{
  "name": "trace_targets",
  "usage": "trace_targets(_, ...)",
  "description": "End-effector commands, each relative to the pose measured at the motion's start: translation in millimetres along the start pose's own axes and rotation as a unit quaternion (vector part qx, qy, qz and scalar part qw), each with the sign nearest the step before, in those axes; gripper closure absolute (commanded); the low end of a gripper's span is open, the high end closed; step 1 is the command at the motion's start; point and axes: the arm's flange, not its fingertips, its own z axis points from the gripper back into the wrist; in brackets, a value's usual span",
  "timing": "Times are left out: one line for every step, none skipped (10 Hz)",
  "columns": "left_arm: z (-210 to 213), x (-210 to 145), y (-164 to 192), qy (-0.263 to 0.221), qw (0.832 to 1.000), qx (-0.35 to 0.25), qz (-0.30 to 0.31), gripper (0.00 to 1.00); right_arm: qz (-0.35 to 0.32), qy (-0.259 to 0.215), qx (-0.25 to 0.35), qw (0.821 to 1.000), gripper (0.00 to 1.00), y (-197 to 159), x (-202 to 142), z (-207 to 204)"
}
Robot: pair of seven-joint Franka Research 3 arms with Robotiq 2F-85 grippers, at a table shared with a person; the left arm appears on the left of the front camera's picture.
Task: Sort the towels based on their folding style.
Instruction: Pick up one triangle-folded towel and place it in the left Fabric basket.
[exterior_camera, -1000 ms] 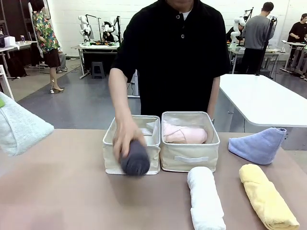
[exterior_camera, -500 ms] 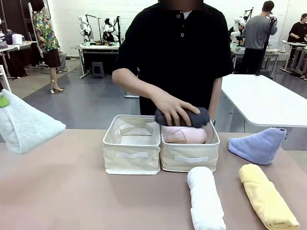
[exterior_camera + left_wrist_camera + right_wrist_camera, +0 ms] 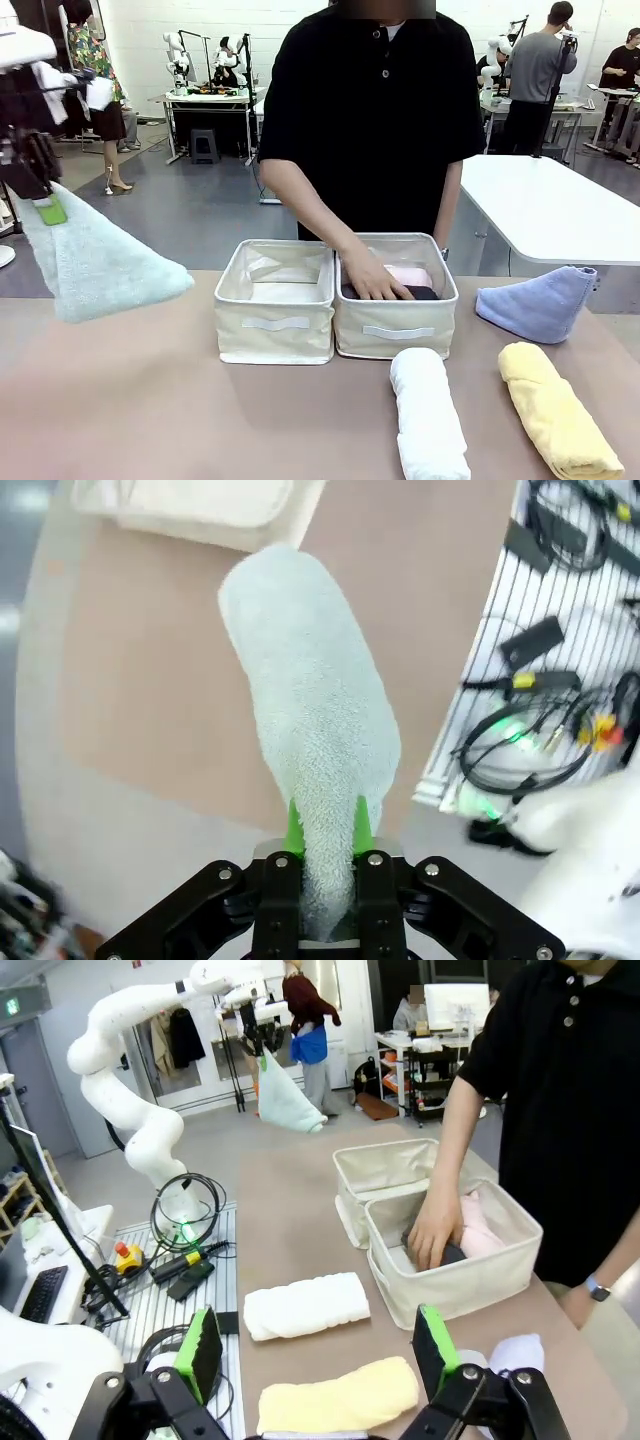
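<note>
Left gripper (image 3: 45,205): jaws pinching narrow end of pale green towel (image 3: 100,265), held aloft at 9 o'clock over table (image 3: 130,400). Right gripper (image 3: 320,1350): jaws spread wide, nothing between. At 12 o'clock, 2 bins side by side; right bin (image 3: 395,335) containing pink towel (image 3: 410,275) and grey towel (image 3: 422,293), person's hand (image 3: 372,283) on grey towel. Blue towel (image 3: 540,303) at 3 o'clock; white towel (image 3: 428,412) and yellow towel (image 3: 555,410) at 5 o'clock.

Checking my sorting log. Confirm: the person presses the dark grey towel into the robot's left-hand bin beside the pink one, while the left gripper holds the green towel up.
Not quite: the front view shows the hand pressing the dark grey towel into the robot's right-hand bin, beside the pink towel. The left gripper does hold the green towel up.
</note>
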Motion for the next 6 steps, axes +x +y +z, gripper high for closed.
trace_targets(-7, 15, 2, 0.035, 0.99, 0.069, -0.115, 0.81, 0.005, -0.003, 0.004, 1.0, 0.0, 1, 0, 1)
trace_targets(-7, 24, -4, 0.039, 0.989, 0.074, -0.126, 0.81, 0.005, -0.003, 0.004, 1.0, 0.0, 1, 0, 1)
trace_targets(-9, 27, -5, 0.04, 0.997, 0.065, -0.03, 0.81, 0.005, -0.003, 0.004, 1.0, 0.0, 1, 0, 1)
trace_targets(-6, 30, -4, 0.045, 0.992, 0.038, -0.111, 0.81, 0.005, -0.003, 0.004, 1.0, 0.0, 1, 0, 1)
trace_targets(-6, 30, -4, 0.045, 0.992, 0.038, -0.111, 0.81, 0.005, -0.003, 0.004, 1.0, 0.0, 1, 0, 1)
trace_targets(-7, 36, -5, 0.046, 0.993, 0.048, -0.101, 0.81, 0.005, -0.003, 0.004, 1.0, 0.0, 1, 0, 1)
